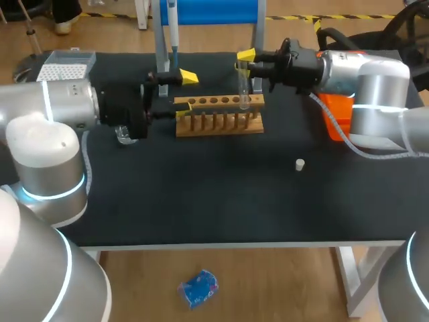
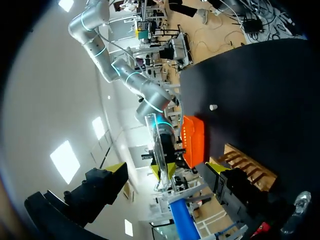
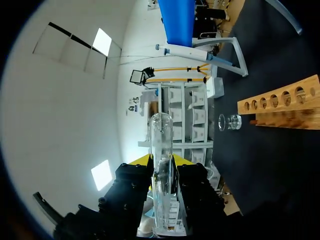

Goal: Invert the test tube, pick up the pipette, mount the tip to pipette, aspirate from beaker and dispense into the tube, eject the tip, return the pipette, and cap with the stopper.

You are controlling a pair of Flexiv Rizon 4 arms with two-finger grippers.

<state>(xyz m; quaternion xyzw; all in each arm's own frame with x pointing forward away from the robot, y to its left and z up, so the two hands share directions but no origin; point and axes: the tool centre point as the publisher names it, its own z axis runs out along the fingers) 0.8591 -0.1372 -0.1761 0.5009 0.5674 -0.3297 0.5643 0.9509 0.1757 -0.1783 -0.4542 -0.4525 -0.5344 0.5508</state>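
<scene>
Most of the task is left. Your right tool [image 3: 161, 161] is clamped on the test tube [image 1: 244, 90], held roughly level above the wooden rack [image 1: 219, 125], so the inverting looks unfinished. Your left tool [image 2: 166, 169] is apart, its fingers either side of empty air, not gripping. Tip, beaker [image 1: 125, 135], dispensing, ejecting and return are pending. The stopper [image 1: 299, 164] lies loose on the table [image 1: 201, 194].

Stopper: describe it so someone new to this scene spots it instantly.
On the black table, find the wooden rack at the back, where the right hand holds the test tube. From there come toward the front edge and the right arm's side. The stopper is a tiny white plug lying alone on bare mat, touching nothing.
</scene>
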